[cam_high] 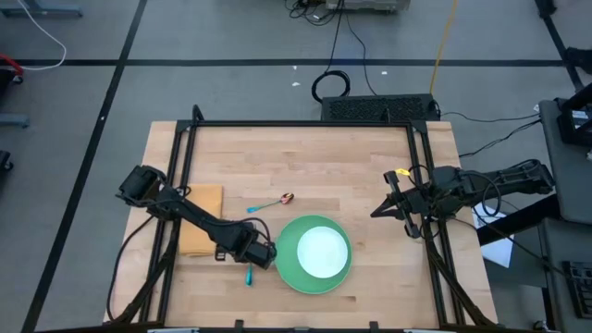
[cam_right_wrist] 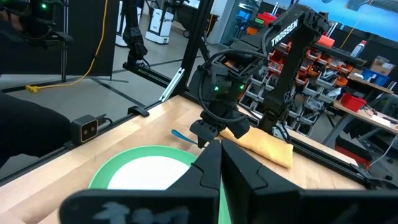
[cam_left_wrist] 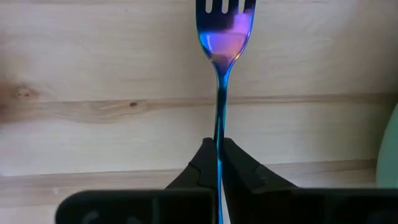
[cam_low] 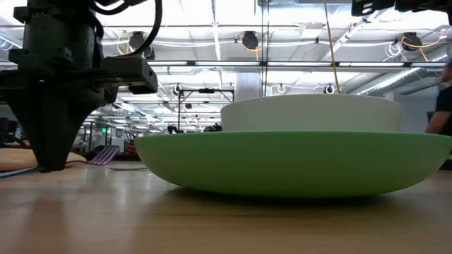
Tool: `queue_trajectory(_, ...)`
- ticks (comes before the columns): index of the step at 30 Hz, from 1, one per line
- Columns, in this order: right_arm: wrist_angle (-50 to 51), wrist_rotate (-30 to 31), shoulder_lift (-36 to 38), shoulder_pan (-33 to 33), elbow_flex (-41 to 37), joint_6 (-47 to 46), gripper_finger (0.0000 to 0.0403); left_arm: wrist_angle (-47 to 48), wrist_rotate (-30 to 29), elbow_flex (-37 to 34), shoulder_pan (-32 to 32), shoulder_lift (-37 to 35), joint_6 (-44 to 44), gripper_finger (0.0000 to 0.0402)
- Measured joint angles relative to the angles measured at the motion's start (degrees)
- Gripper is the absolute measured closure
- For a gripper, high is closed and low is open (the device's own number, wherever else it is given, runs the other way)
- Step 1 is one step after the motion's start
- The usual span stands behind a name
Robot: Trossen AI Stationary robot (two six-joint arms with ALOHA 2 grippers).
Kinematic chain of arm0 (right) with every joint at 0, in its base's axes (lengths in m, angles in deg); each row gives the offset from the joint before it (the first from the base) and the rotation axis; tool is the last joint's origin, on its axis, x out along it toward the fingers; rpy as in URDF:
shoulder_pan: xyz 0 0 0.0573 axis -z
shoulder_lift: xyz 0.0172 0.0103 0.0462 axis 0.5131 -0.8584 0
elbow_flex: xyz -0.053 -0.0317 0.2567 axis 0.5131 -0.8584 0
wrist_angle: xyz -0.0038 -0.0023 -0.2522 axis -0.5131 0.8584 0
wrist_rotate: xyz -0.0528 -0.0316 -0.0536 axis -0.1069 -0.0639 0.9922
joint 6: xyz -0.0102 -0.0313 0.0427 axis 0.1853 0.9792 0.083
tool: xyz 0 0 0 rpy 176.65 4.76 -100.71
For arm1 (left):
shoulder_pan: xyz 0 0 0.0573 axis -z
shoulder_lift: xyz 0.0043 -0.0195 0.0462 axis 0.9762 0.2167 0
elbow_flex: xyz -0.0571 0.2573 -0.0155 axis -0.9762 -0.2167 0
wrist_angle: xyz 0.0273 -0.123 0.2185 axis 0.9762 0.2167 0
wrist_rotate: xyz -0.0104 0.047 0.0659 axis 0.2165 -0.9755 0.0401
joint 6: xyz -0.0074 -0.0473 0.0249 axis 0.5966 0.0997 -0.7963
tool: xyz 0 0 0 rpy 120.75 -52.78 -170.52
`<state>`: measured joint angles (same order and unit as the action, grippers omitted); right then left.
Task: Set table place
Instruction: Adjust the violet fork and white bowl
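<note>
Lower left of centre, the left end effector [cam_high: 262,252] pinches the stiff, slippery fork [cam_left_wrist: 220,74] mid-handle, beside the plate [cam_high: 289,266]; the right end effector [cam_high: 384,209] waits clenched.

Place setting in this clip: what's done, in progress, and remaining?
Done: white bowl sits on the green plate. In hand: left gripper shut on the fork beside the plate. Left: spoon lies apart; cloth at the left edge. Right gripper waits, shut.
</note>
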<state>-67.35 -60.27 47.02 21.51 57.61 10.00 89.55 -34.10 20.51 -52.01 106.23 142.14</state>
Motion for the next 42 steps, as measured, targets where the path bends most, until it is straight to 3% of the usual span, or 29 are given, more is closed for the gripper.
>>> queue_trajectory(19,0.0,0.0,0.0,0.0,0.0,-0.7,0.0403,-0.9,-0.1,0.0,-2.0,1.1,-3.7,0.0399)
queue_trajectory(42,0.0,0.0,0.0,0.0,0.0,-1.3,0.0403,-1.6,-1.1,0.0,-2.0,1.1,-1.0,0.0399)
